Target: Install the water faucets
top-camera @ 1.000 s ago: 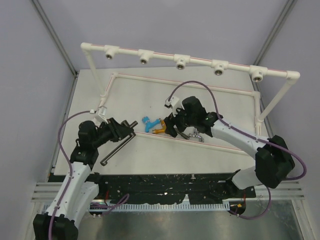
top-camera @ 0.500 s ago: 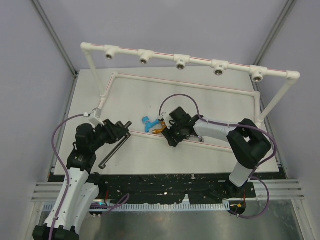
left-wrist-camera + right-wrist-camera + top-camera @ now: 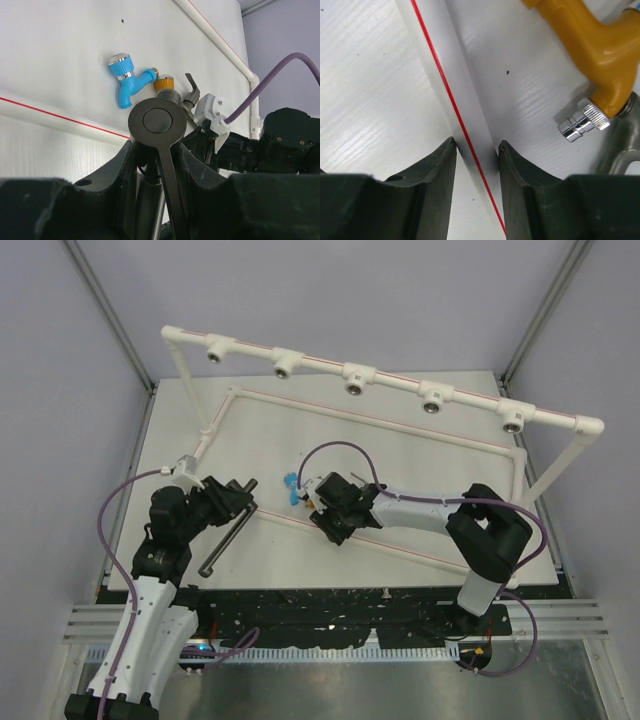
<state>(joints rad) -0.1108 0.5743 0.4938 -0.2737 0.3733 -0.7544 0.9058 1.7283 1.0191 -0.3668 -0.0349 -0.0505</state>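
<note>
There are two arms and one white pipe frame (image 3: 390,381), whose raised top rail carries five round sockets (image 3: 353,386), all bare. Four taps can be counted. The left gripper (image 3: 243,502) is clamped on the big dark-grey tap (image 3: 222,538), whose long straight arm slants down toward the near left edge of the table (image 3: 430,475). The blue tap (image 3: 291,487) lies on the table just behind the frame's near rail (image 3: 425,551). The right gripper (image 3: 322,520) is low over that rail, close beside the blue tap, and its arm hides the other small taps from above. The widest bare stretch of table lies to the right, between the frame's two floor rails; the small taps crowd together near the middle. The left wrist view shows what the top view hides. The big tap's round end (image 3: 157,120) sits between the left gripper's (image 3: 157,146) fingers. Beyond it, in a row, lie the blue tap (image 3: 125,86), the orange tap (image 3: 164,83) just beside it, and a dark metal tap (image 3: 191,93). Only the right wrist view shows that the right gripper (image 3: 476,146) straddles the red-lined rail (image 3: 470,95), a finger pressed to each side, gripping it. The orange tap (image 3: 590,45) with its shiny ribbed tip lies just beyond. A grey metal part at the lower right edge belongs to the dark metal tap.
</note>
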